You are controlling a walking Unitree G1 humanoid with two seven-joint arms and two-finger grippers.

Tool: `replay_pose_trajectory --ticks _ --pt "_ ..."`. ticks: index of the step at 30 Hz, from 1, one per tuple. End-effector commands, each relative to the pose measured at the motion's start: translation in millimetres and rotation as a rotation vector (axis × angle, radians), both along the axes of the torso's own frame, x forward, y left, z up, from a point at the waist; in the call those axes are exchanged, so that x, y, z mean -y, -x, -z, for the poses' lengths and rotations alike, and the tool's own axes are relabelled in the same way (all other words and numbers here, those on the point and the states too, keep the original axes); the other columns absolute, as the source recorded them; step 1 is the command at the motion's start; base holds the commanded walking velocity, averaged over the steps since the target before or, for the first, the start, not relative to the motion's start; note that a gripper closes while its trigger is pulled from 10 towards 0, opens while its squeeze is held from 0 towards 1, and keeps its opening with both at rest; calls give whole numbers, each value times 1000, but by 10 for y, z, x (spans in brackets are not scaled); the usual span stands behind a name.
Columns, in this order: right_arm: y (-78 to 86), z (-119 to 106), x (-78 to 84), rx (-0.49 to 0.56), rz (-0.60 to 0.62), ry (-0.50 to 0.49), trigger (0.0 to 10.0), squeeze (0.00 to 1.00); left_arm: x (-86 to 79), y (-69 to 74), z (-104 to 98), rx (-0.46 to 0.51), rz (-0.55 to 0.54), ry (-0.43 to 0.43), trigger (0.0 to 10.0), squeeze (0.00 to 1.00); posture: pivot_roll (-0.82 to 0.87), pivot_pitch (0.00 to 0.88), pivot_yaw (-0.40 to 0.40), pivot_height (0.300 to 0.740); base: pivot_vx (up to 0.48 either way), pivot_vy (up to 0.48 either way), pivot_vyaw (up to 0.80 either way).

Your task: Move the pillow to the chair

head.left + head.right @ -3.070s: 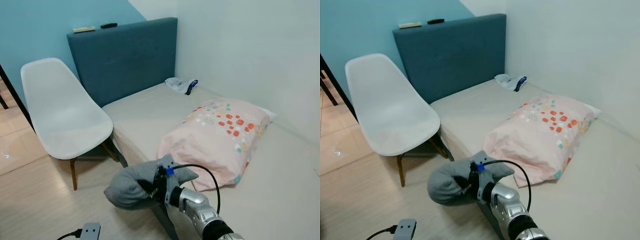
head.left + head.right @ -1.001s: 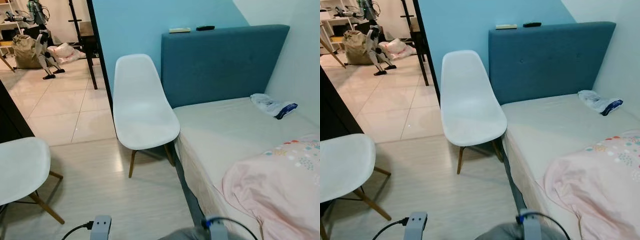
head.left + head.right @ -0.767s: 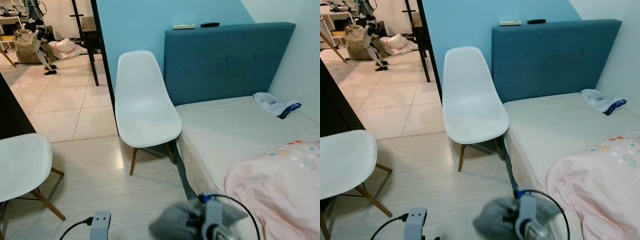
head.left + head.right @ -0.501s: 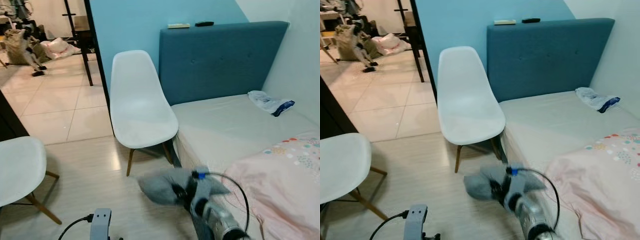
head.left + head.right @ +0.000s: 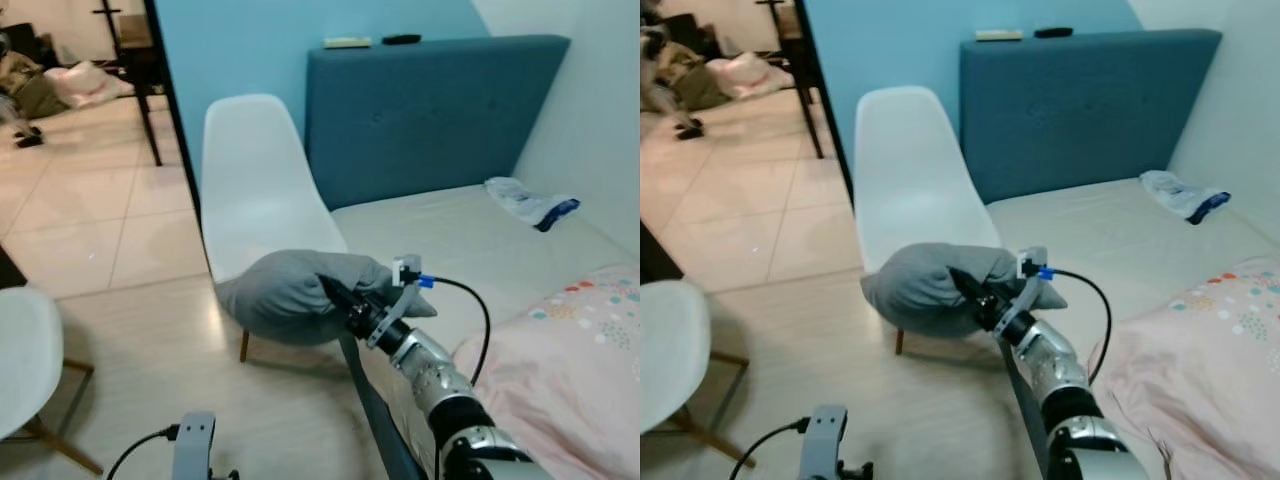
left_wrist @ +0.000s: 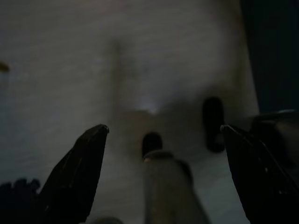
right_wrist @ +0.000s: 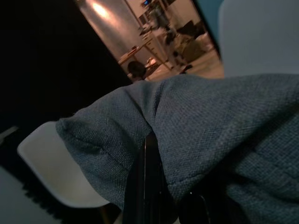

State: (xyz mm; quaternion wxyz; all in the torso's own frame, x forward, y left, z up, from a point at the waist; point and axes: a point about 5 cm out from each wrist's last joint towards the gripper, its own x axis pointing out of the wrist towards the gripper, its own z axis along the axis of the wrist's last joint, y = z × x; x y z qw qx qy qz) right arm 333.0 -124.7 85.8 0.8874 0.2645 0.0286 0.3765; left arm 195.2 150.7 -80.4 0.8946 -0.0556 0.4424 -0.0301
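Note:
A grey pillow hangs in the air just over the front of the white chair's seat, hiding most of it. The white chair stands beside the bed, its back to the blue wall. My right gripper is shut on the pillow's near end, its black fingers pressed into the fabric. The right wrist view has the grey pillow bunched around one finger, with the chair back behind. My left gripper hangs low over the dim floor, open with nothing between its fingers.
The bed with a blue headboard lies to the right, its edge just under my right arm. A pink patterned pillow and a plastic bag lie on it. A second white chair stands at the left. Tiled floor opens behind.
My right arm has risen and reached forward, carrying the grey pillow from beside the bed's edge up to the chair's seat. The camera has also turned well to the left.

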Motion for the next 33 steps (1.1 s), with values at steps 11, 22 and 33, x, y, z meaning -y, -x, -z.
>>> replay_pose_trajectory --ticks 11,22,33 --pt "76 24 -265 49 -127 134 10000 0 1 24 14 -12 22 -7 10000 0 -63 0 -21 740 370 0 0" --pt "32 -172 -410 102 -158 30 10000 0 -6 34 19 -15 15 -6 10000 0 -57 0 -16 740 372 0 0" --pt "0 -257 -547 133 -144 68 10000 0 -18 58 30 -20 13 -8 10000 0 -46 0 -12 740 374 0 0"
